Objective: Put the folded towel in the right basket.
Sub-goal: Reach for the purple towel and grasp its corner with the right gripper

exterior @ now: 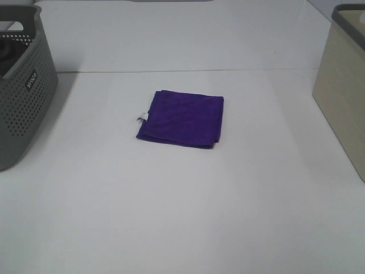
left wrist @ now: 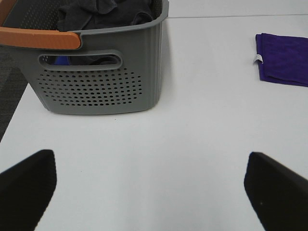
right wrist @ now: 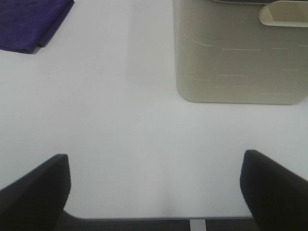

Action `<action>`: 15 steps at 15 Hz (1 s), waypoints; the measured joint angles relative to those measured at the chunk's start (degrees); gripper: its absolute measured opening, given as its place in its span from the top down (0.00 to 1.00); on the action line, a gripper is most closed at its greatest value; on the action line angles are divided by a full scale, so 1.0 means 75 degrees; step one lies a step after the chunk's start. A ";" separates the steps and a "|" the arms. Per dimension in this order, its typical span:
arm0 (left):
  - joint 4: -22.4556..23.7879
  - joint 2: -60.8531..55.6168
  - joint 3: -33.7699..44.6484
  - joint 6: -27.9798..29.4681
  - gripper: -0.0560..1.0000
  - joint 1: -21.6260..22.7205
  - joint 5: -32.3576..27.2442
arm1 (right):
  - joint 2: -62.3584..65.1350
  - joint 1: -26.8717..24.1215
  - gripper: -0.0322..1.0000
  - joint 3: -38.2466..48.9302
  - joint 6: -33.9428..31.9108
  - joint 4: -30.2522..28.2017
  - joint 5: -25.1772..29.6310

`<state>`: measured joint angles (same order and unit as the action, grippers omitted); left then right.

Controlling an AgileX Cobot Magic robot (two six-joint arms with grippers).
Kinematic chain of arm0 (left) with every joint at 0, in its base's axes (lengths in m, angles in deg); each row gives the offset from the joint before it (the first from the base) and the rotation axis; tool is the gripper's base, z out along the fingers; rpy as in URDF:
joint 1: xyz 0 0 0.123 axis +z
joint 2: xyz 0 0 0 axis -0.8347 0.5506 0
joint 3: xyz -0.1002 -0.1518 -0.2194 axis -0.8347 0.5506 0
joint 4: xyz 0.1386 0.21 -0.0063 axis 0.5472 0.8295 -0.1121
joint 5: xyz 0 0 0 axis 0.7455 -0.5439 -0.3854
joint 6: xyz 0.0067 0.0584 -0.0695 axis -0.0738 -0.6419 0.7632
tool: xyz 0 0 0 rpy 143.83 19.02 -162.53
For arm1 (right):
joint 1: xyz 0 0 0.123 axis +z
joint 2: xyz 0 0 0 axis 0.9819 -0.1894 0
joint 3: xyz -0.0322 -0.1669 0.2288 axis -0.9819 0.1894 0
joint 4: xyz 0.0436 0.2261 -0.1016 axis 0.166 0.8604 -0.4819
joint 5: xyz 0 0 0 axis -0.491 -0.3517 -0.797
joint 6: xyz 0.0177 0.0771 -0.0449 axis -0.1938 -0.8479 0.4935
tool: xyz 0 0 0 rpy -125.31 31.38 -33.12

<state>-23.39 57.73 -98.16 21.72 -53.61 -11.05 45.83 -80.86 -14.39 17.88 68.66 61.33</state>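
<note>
A folded purple towel point(exterior: 181, 118) with a small white tag lies flat in the middle of the white table. It also shows in the left wrist view point(left wrist: 282, 65) and in the right wrist view point(right wrist: 30, 23). The right basket point(exterior: 344, 85) is beige with a grey rim at the table's right edge; it also shows in the right wrist view point(right wrist: 240, 53). Neither gripper shows in the high view. My left gripper point(left wrist: 151, 192) is open and empty over bare table. My right gripper point(right wrist: 154, 190) is open and empty near the table's front edge, in front of the beige basket.
A grey perforated basket point(exterior: 23, 85) with dark clothes inside stands at the left edge; in the left wrist view point(left wrist: 98, 72) it has an orange handle. The white table point(exterior: 182, 217) reaches to its front edge in the right wrist view.
</note>
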 joint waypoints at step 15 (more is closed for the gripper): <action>0.0000 0.0000 0.0000 0.0000 0.01 0.0000 0.0000 | 0.0000 0.0000 0.08 0.0000 0.0000 0.0000 0.0000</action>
<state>-23.39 57.73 -98.16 21.72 -53.61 -11.05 45.83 -80.86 -14.39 17.88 68.66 61.33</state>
